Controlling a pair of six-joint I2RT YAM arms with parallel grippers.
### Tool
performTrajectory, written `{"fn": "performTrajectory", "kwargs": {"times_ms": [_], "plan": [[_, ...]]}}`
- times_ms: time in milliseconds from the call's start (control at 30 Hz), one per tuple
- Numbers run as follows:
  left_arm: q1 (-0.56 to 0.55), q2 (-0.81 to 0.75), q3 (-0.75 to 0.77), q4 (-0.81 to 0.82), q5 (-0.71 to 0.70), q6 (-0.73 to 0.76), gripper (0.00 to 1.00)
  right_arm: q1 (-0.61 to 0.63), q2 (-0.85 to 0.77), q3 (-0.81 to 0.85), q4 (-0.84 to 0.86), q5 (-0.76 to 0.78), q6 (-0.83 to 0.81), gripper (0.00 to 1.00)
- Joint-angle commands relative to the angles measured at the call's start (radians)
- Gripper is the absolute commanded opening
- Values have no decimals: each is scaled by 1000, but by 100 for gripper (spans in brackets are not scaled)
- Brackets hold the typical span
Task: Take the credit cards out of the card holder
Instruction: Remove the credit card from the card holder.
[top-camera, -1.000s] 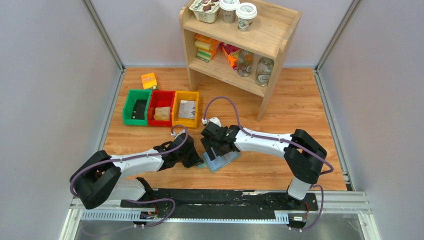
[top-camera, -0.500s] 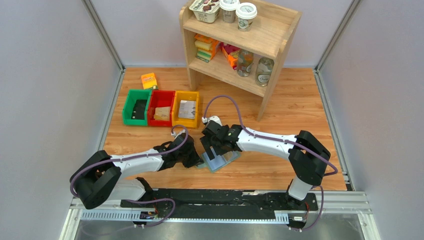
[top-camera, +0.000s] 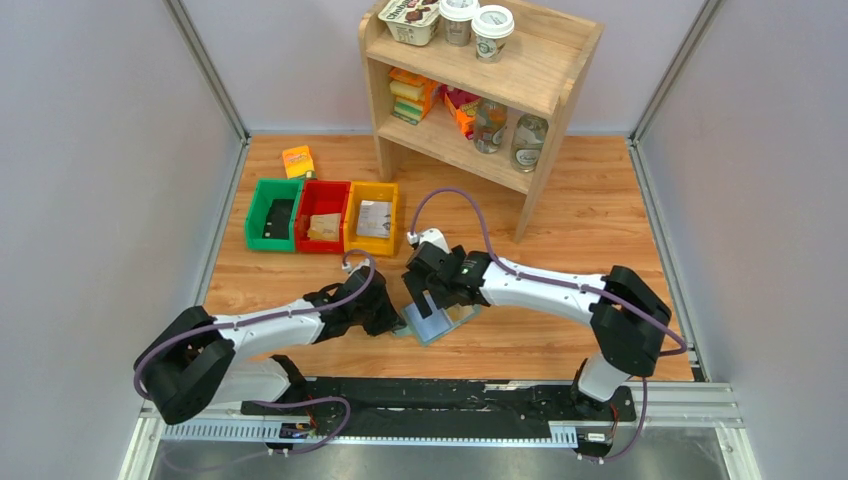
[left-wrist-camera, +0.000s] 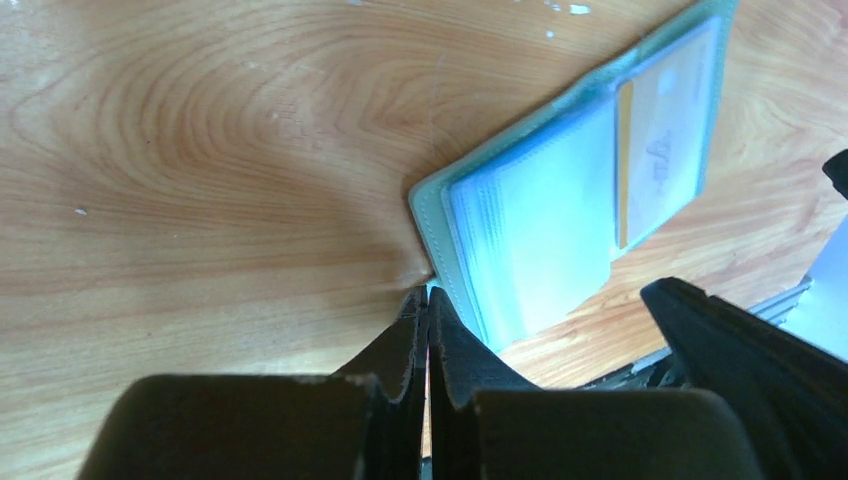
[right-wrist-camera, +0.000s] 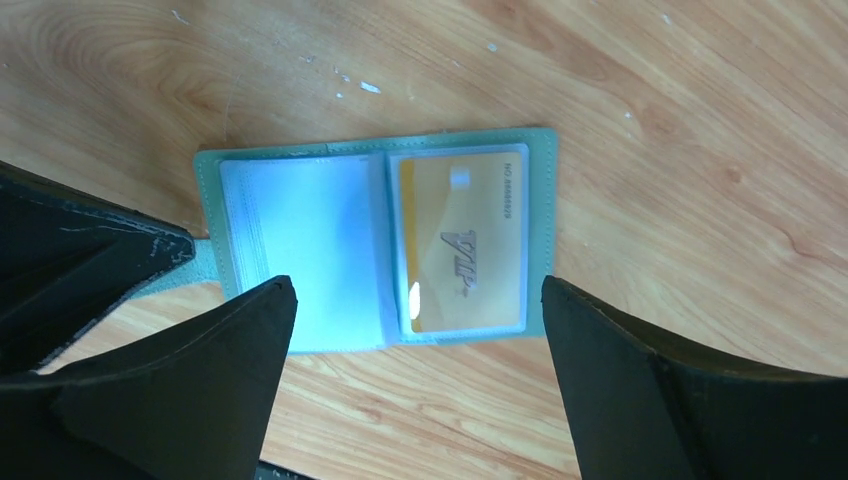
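- Tools of both arms meet over the near middle of the wooden desk (top-camera: 600, 210), where the card holder (right-wrist-camera: 300, 240) lies opened flat with its inner side up.
- The card holder is sage green around the rim, with pale blue-grey sleeves inside. It sits between the two arms, well in front of the bins.
- A yellow card (right-wrist-camera: 462, 240) sits in the pocket of the half on the right arm's side, inside the green border and behind clear plastic.
- The left tool (left-wrist-camera: 428, 300) has its jaws pressed fully together at the holder's edge. From the right wrist view, the small side tab runs in under its tips, so it appears pinched there.
- The right tool (right-wrist-camera: 418, 285) hangs above the holder with its fingers (right-wrist-camera: 620, 370) spread as wide as they go and nothing between them. One finger is over the near edge of the sleeve half and the other is just past the card half. They do not touch the desk.
- Farther back on the left, a green bin (top-camera: 262, 190), a red bin (top-camera: 322, 190) and a yellow bin (top-camera: 372, 191) stand touching in a row, each with something inside.
- An orange packet (top-camera: 298, 160) lies just behind the green bin.
- A wooden shelf (top-camera: 530, 75) at the back carries cups, jars and packets.
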Motion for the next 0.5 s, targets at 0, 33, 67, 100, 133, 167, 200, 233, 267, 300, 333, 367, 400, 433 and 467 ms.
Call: {"fn": "performTrajectory", "kwargs": {"times_ms": [0, 33, 67, 100, 133, 167, 200, 233, 267, 300, 333, 367, 400, 433, 467], "plan": [[-1, -91, 32, -25, -12, 76, 3, -58, -115, -51, 64, -46, -28, 95], [-1, -107, 52, -22, -10, 93, 5, -78, -133, -71, 84, -78, -31, 92], [-1, -114, 61, -18, -9, 101, 8, -95, -147, -90, 107, -115, -34, 88], [-1, -117, 84, -10, -3, 116, 11, -119, -159, -111, 130, -152, -36, 84], [-1, -111, 96, -2, 5, 122, 15, -147, -170, -136, 148, -193, -37, 79], [-1, -97, 127, 14, 20, 131, 17, -165, -179, -153, 171, -229, -40, 74], [-1, -86, 139, 25, 26, 136, 21, -188, -188, -171, 189, -265, -42, 68], [-1, -53, 170, 47, 42, 136, 23, -207, -192, -188, 214, -295, -47, 62], [-1, -34, 185, 57, 49, 133, 26, -229, -198, -205, 246, -345, -48, 57], [-1, 15, 211, 82, 69, 125, 27, -252, -201, -223, 266, -380, -47, 51], [-1, 44, 228, 90, 78, 107, 28, -274, -199, -240, 291, -410, -42, 46], [-1, 96, 254, 128, 100, 98, 28, -298, -198, -257, 312, -445, -36, 41], [-1, 128, 271, 142, 111, 80, 28, -320, -193, -272, 329, -474, -31, 39], [-3, 185, 299, 163, 127, 67, 28, -337, -187, -280, 346, -496, -28, 37], [-3, 210, 308, 174, 137, 41, 28, -351, -182, -291, 354, -519, -27, 34]]}}
